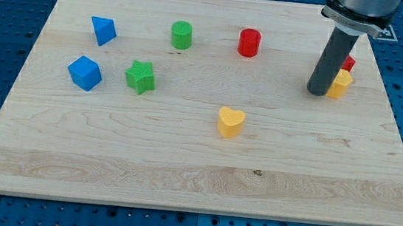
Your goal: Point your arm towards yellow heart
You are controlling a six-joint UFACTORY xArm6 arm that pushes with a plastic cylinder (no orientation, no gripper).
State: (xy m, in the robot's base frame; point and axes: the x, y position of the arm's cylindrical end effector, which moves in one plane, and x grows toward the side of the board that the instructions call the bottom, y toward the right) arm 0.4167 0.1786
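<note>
The yellow heart (230,122) lies on the wooden board (180,178) a little right of centre. My tip (317,91) rests on the board at the view's upper right, well to the right of and above the heart. A yellow block (340,85) sits just right of my tip, touching or nearly touching the rod, its shape partly hidden. A red block (348,64) shows behind the rod, mostly hidden.
A red cylinder (249,42) and a green cylinder (181,35) stand near the view's top. A green star (140,77), a blue cube-like block (85,73) and a blue pointed block (103,30) lie on the left side.
</note>
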